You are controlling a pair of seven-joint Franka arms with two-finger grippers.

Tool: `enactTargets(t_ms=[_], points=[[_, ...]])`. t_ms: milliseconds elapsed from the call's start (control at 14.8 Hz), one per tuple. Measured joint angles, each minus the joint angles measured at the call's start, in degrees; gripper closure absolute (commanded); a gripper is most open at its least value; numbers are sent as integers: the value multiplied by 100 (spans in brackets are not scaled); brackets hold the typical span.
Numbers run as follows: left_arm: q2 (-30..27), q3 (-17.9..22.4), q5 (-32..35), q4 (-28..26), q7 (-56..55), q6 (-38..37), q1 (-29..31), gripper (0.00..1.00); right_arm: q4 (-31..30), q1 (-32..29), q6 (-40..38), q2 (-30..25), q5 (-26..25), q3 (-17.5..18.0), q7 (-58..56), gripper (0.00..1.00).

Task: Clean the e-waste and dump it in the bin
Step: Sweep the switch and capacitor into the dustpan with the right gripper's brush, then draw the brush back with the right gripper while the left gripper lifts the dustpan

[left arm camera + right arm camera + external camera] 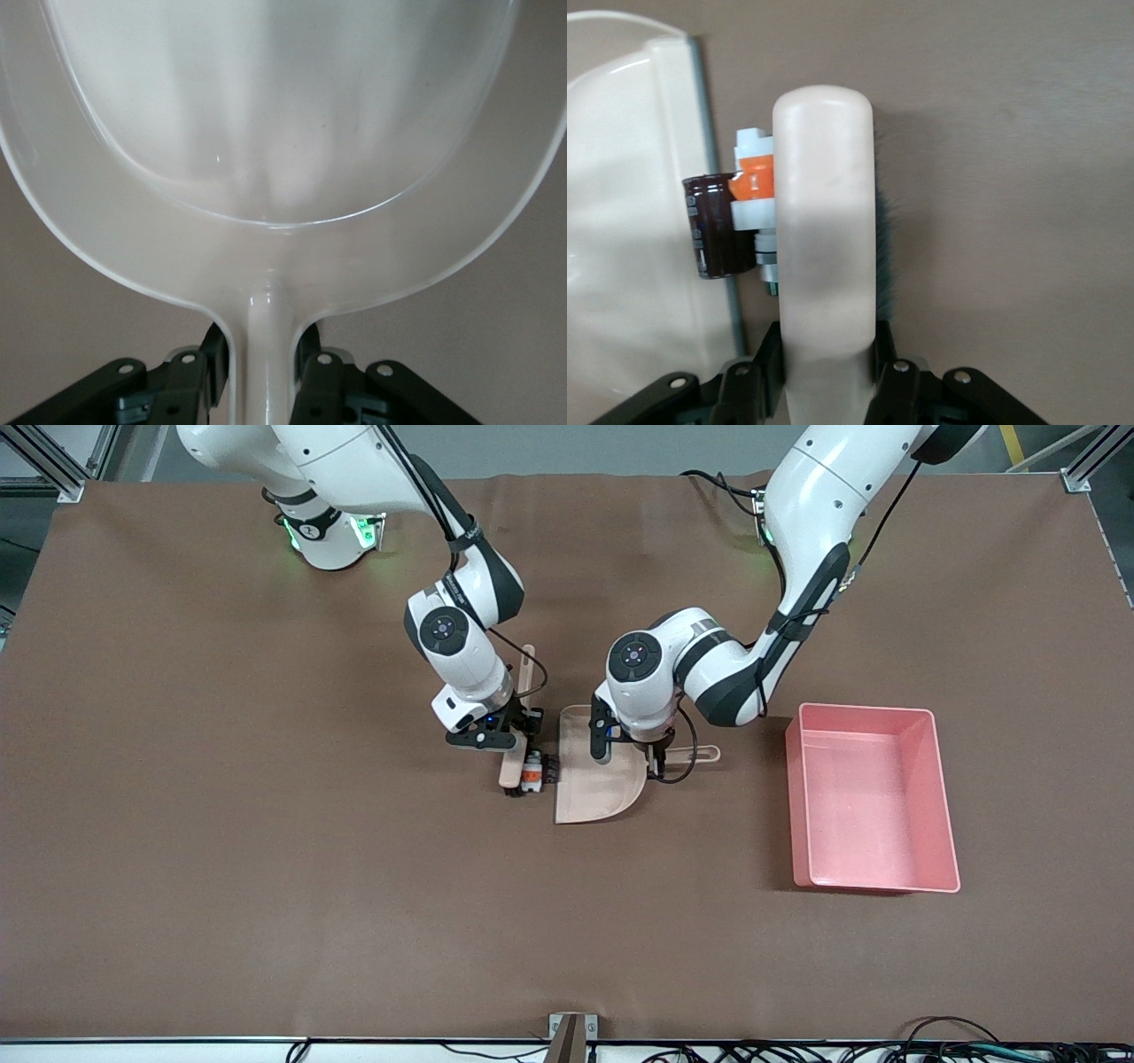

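The e-waste lies at the dustpan's open edge: a white part with an orange band (pixel 532 771) (pixel 755 184) and a dark cylinder (pixel 548 769) (pixel 718 226), both pressed between the brush and the pan's lip. My right gripper (pixel 516 732) (pixel 828 376) is shut on the beige brush (pixel 511 771) (pixel 824 212), which stands against the parts. My left gripper (pixel 657 760) (pixel 264 376) is shut on the handle of the beige dustpan (pixel 595 779) (pixel 283 133), which lies flat on the table. The pink bin (pixel 873 802) stands toward the left arm's end.
The brown table cloth (pixel 266 868) covers the whole table. The dustpan's handle tip (pixel 704 755) points toward the bin. The pan's lip also shows in the right wrist view (pixel 664 177).
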Motion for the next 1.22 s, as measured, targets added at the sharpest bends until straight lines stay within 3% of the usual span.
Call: enactTargets(t_ms=[947, 1218], points=[[0, 1, 9, 7, -47, -17, -19, 78, 705, 409, -16, 376, 112, 183, 446, 100], [0, 2, 9, 7, -47, -17, -18, 79, 915, 321, -723, 383, 115, 85, 448, 100]])
